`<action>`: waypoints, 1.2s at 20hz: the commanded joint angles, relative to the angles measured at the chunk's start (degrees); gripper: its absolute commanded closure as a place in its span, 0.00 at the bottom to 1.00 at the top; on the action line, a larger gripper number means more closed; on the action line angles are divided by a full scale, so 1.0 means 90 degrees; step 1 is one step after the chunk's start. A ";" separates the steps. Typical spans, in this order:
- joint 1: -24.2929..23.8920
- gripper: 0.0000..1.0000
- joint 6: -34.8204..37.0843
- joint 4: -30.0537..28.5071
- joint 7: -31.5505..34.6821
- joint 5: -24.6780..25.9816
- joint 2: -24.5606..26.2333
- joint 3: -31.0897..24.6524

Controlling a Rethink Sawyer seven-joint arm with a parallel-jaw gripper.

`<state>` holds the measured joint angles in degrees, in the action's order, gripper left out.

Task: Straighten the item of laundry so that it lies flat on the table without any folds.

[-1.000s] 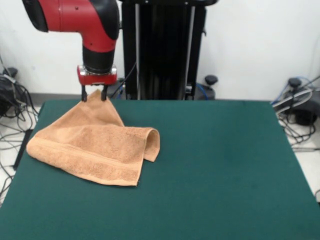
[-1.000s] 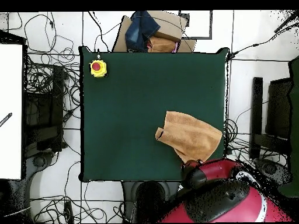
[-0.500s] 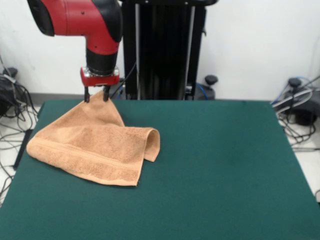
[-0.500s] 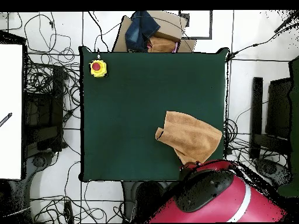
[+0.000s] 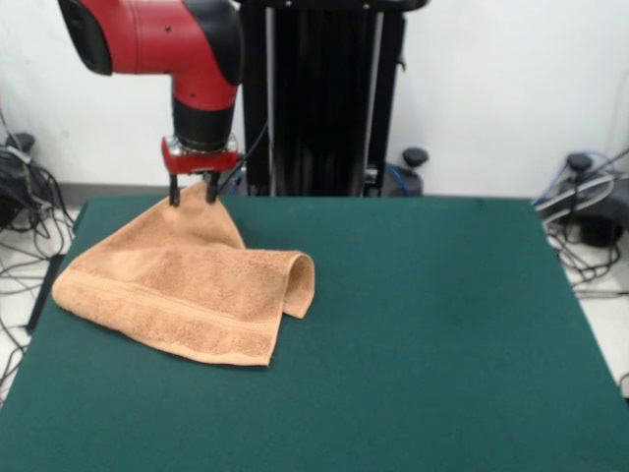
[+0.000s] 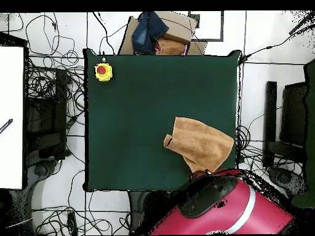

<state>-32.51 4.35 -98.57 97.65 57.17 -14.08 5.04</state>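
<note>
The item of laundry, a peach-orange towel (image 5: pixel 187 285), lies on the left part of the green table (image 5: pixel 442 324). Its right side is doubled over in a rolled fold, and its far corner rises to a peak. My gripper (image 5: pixel 193 197) hangs at that peak, open, with one finger on each side of the raised corner. Looking straight down, the towel (image 6: pixel 200 144) sits near the table's (image 6: pixel 135 123) right edge. The red arm (image 6: pixel 215 206) covers the gripper there.
A yellow box with a red button (image 6: pixel 103 72) stands on the table's far left corner in the overhead view. A cardboard box with clothes (image 6: pixel 157 35) lies beyond the top edge. Cables run on the floor all around the table.
The gripper has shifted slightly right and lower at the towel's raised corner. The towel keeps its shape and place.
</note>
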 commanded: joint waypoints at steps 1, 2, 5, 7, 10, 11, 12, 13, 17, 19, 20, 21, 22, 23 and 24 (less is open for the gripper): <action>0.0121 0.00 -0.0216 0.0657 0.0634 -0.0027 0.0186 -0.0055; 0.0106 0.00 -0.0159 0.0683 0.0627 -0.0050 0.0212 -0.0069; 0.0156 0.00 -0.0193 0.0765 0.0682 -0.0065 0.0296 -0.0023; 0.0194 0.00 -0.0257 0.0820 0.0715 -0.0060 0.0344 0.0014; 0.0110 0.00 -0.0246 0.0814 0.0648 -0.0044 0.0361 -0.0049; 0.0101 0.00 -0.0253 0.0804 0.0641 -0.0044 0.0359 -0.0054; 0.0105 0.00 -0.0267 0.0808 0.0643 -0.0047 0.0365 -0.0053; 0.0136 0.00 -0.0323 0.0825 0.0676 -0.0050 0.0387 -0.0018; 0.0154 0.00 -0.0439 0.0870 0.0705 -0.0056 0.0457 0.0011; 0.0168 0.00 -0.0532 0.0844 0.0734 -0.0054 0.0447 0.0041; 0.0182 0.00 -0.0572 0.0851 0.0752 -0.0058 0.0466 0.0060; 0.0222 0.00 -0.0632 0.0868 0.0790 -0.0072 0.0493 0.0102; 0.0287 0.00 -0.0708 0.0912 0.0839 -0.0097 0.0544 0.0164; 0.0333 0.00 -0.0786 0.0932 0.0871 -0.0120 0.0572 0.0209; 0.0328 0.00 -0.0848 0.0935 0.0866 -0.0133 0.0579 0.0198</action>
<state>-31.85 2.28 -96.68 97.65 57.16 -11.36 7.25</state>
